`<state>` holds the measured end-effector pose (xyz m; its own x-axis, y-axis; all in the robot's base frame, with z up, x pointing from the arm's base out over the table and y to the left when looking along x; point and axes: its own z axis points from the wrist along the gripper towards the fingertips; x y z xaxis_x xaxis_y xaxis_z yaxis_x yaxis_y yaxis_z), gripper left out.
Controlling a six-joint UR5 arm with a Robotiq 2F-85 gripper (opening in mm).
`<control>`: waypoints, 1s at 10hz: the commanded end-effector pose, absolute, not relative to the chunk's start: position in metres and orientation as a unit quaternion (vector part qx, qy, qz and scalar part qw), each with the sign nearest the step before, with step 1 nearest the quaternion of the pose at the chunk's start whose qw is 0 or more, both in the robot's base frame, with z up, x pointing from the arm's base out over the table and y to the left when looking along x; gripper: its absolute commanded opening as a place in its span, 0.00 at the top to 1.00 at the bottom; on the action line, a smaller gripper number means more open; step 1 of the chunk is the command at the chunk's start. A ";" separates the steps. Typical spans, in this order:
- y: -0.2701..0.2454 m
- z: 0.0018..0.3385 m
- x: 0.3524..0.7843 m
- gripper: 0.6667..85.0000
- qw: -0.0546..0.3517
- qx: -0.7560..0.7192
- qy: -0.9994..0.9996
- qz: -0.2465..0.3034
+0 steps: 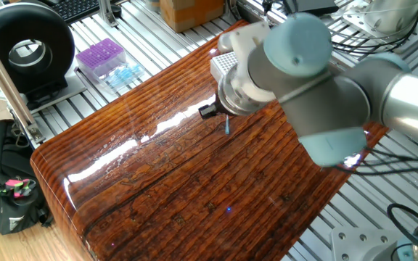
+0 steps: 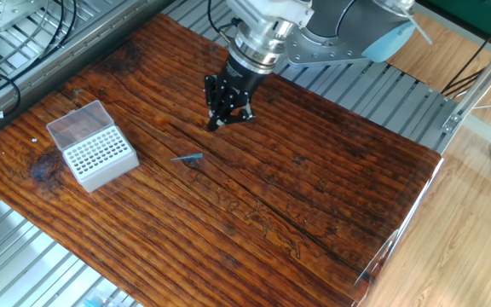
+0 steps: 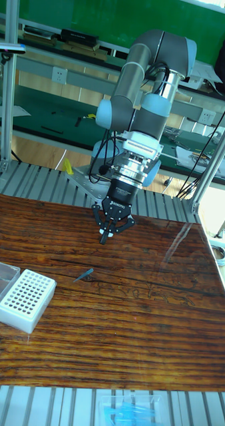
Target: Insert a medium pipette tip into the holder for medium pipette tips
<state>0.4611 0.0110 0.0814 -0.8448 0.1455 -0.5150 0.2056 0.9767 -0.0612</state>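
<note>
The medium pipette tip (image 2: 188, 158) is a slender blue-teal cone lying flat on the wooden table; it also shows in the tall fixed view (image 3: 84, 274) and beside the arm (image 1: 227, 127). The holder for medium pipette tips (image 2: 99, 153) is a white block with a grid of holes and its clear lid (image 2: 78, 123) folded back, standing left of the tip (image 3: 26, 299). In one fixed view the holder (image 1: 223, 63) is mostly hidden by the arm. My gripper (image 2: 216, 124) hovers above the table a short way behind the tip (image 3: 104, 237), fingers drawn together, holding nothing.
A purple tip box (image 1: 100, 56) and a heap of light-blue tips (image 1: 124, 74) sit on the slatted frame beyond the wooden board. A black round device (image 1: 26, 51) and a black bag (image 1: 6, 181) stand off the table's side. A metal post (image 2: 476, 77) rises at the right.
</note>
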 end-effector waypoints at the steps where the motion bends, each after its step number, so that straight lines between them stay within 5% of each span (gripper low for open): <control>1: 0.010 0.085 0.476 0.89 0.256 0.087 0.961 -0.055; 3: 0.013 0.081 0.477 0.77 0.247 0.086 0.964 -0.054; 5: 0.013 0.075 0.478 0.41 0.247 0.065 0.965 -0.059; 10: 0.009 0.074 0.502 0.43 0.267 0.104 0.956 -0.056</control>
<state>0.4944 0.0081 0.0773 -0.8469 0.1326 -0.5150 0.1991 0.9770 -0.0759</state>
